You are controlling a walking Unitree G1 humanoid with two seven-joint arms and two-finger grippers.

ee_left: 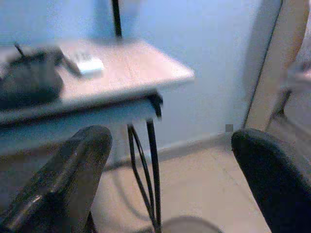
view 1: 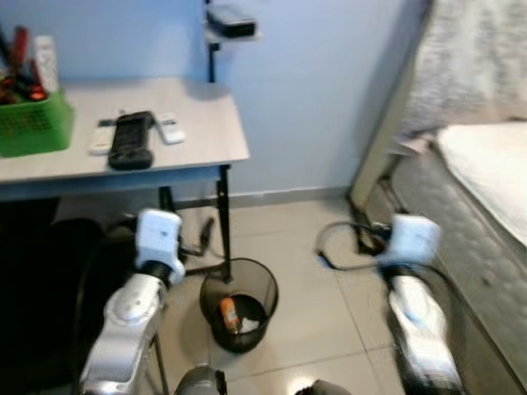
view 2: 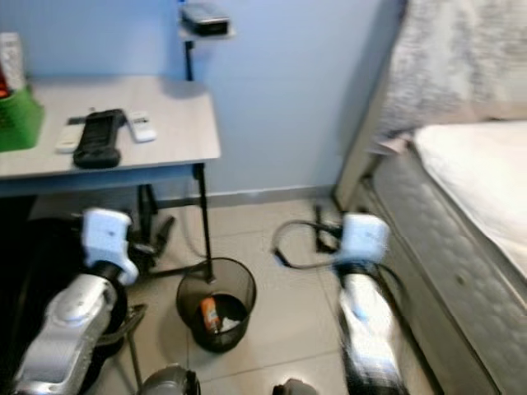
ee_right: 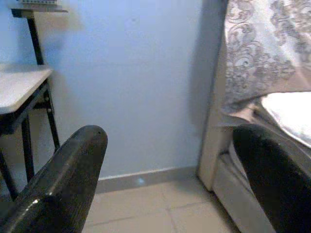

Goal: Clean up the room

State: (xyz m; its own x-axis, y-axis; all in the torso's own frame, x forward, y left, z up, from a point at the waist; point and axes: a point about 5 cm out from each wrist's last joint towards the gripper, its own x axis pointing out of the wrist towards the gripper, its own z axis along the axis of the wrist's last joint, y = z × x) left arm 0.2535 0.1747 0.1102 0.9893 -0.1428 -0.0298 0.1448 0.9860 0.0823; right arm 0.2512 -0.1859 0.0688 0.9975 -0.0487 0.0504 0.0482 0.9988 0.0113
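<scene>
A black mesh waste bin [view 1: 268,285] stands on the tiled floor beside the table leg, with an orange item [view 1: 229,313] and some white scraps inside. My left arm [view 1: 132,309] reaches forward left of the bin, my right arm [view 1: 416,309] right of it. In the left wrist view my left gripper [ee_left: 170,150] is open and empty, facing the table edge. In the right wrist view my right gripper [ee_right: 170,150] is open and empty, facing the blue wall and the bed's corner.
A grey table [view 1: 206,123] at the left holds a black remote [view 1: 132,140], two white remotes [view 1: 170,127] and a green basket [view 1: 33,123]. A bed [view 1: 486,181] lies along the right. A dark cable [view 1: 338,243] loops in the air from my right arm.
</scene>
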